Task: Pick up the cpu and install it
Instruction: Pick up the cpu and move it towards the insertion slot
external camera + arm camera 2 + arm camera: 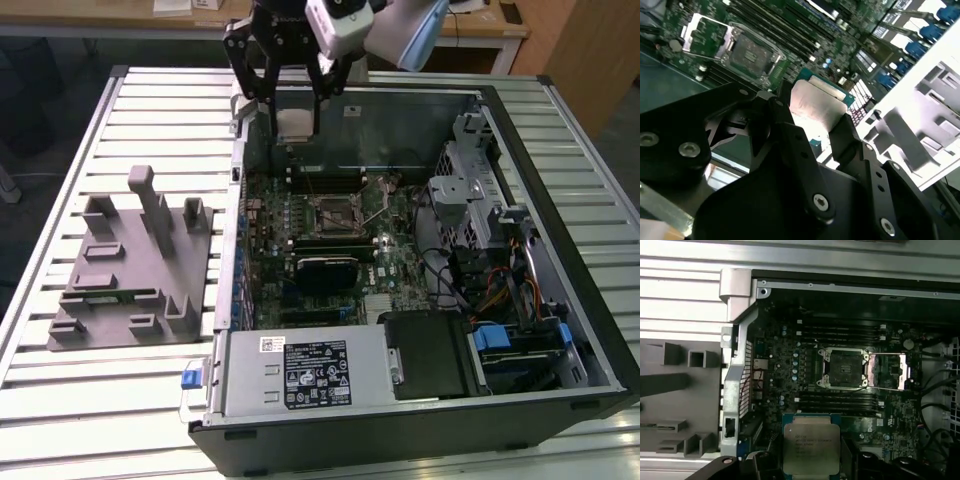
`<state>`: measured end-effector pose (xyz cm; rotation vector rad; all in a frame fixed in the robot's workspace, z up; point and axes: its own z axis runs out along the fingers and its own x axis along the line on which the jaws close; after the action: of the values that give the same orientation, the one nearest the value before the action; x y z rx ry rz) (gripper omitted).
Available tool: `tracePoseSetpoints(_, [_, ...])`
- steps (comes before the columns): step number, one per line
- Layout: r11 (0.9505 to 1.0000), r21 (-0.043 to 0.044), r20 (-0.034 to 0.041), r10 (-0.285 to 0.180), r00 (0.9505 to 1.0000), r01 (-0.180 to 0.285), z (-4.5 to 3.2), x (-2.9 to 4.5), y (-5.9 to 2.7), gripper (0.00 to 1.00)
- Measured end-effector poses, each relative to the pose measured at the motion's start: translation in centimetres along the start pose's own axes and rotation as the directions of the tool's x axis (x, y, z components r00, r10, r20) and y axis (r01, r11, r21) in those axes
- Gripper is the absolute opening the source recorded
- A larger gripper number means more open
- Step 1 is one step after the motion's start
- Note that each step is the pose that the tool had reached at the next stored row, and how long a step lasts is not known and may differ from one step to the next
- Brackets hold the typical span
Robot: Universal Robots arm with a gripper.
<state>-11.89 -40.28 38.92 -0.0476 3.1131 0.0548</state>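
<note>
On the exterior view's left: grey plastic holder block with upright posts [130,265], flat on the pale slatted metal table [50,400], just beside the open black computer case [590,330]. Same block noted in the first wrist view [675,390].

Next to the right, over the far part of the case: black two-fingered gripper [296,128], hanging above the rear of the green motherboard [390,260]. Clamped on the cpu [297,122], a small flat square chip with pale silvery metal top and thin green rim, gripped by two opposite edges. In the second wrist view, black fingers [790,135] pressed against either side of the cpu [817,105], gripper [815,125] closed on it. In the first wrist view, cpu [811,442] with its metal top toward the camera, held in the gripper [811,465]. Cpu raised clear of the board, in contact with the fingers alone.

Further right, mid-board: black square metal-framed socket [333,213], apart from the cpu. Socket [842,368] open, silvery load plate [887,371] lying beside it; confirmed in the second wrist view, socket [752,52]. Dark memory slots [840,332] in rows on both sides of the socket.

Along the case's near edge: silver power supply box [300,370] with a label.

On the exterior view's right: grey metal drive cage [470,190], bundled cables [490,290], blue plastic clips [495,338].
</note>
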Motion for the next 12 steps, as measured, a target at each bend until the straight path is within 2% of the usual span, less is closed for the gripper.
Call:
tracePoseSetpoints(8, [1.0000, 0.0000, -0.0001, 0.000, 1.0000, 0.000, 0.07, -2.68, -0.08, 0.55])
tracePoseSetpoints(12, [1.0000, 0.0000, -0.0003, 0.000, 1.0000, 0.000, 0.11, -3.74, -0.12, 0.55])
